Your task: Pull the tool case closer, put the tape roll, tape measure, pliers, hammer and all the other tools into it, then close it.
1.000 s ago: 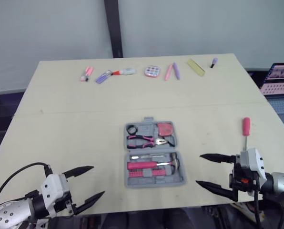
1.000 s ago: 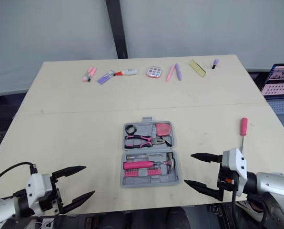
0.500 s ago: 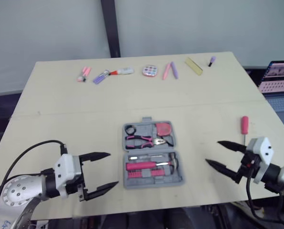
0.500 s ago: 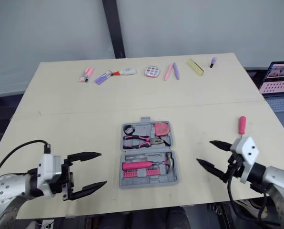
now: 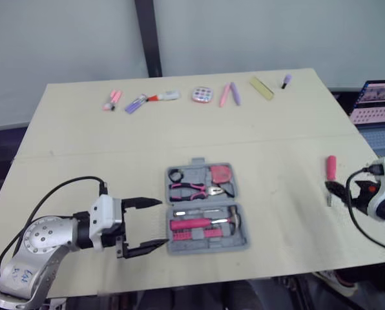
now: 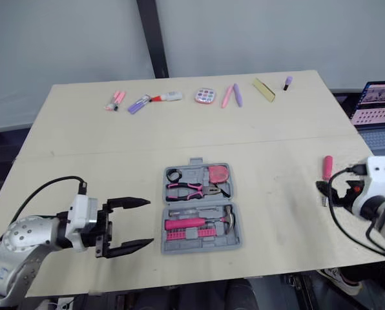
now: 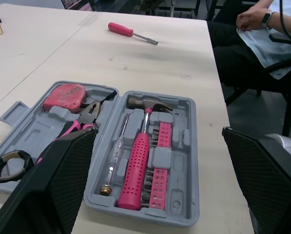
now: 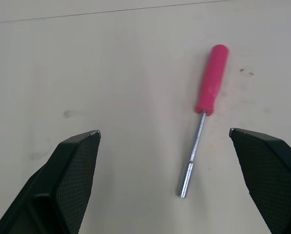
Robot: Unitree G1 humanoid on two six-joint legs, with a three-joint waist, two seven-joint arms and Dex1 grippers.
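1. Case [image 5: 207, 210] lies open mid-worktop [image 5: 83, 142]; the screwdriver [image 8: 206, 102] lies well to its right.
2. Right pincer [image 8: 163, 132] is apart over the screwdriver: straddle the pink handle, not the shaft.
3. Left pincer [image 5: 161, 223] is apart beside the case: steady its edge.

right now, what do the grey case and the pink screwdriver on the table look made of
Grey moulded tool case: likely hard plastic with a matte finish, judging by its formed recesses and dull, even surface. Pink-handled screwdriver: the handle looks like smooth plastic; the thin shaft has a bright silvery shine, probably steel.
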